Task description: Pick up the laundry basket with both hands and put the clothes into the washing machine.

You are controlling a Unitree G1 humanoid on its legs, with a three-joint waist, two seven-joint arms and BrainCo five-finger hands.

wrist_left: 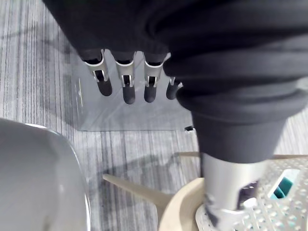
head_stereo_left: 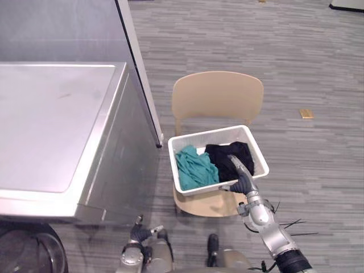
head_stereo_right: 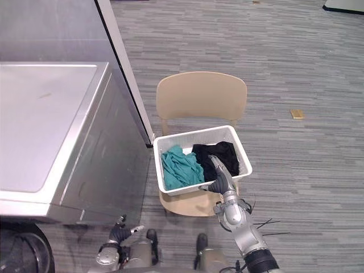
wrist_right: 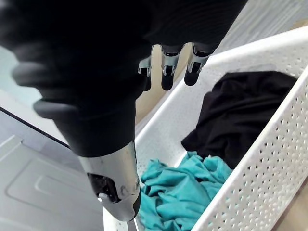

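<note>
A white perforated laundry basket (head_stereo_left: 213,134) sits on the seat of a beige chair (head_stereo_left: 216,94). Inside lie a teal garment (head_stereo_left: 194,168) on the left and a black garment (head_stereo_left: 230,156) on the right. My right hand (head_stereo_left: 244,182) is at the basket's near rim, open, with its fingers (wrist_right: 166,72) straight over the black garment (wrist_right: 236,115) and its thumb by the rim. My left hand (head_stereo_left: 139,232) hangs low beside the washing machine's front, apart from the basket, with straight fingers (wrist_left: 127,84). The silver washing machine (head_stereo_left: 51,125) stands left of the chair.
A tall grey panel (head_stereo_left: 136,68) rises between the machine and the chair. A dark round shape (head_stereo_left: 28,250) shows low at the machine's front. A small tan piece (head_stereo_left: 306,113) lies on the striped grey floor to the right.
</note>
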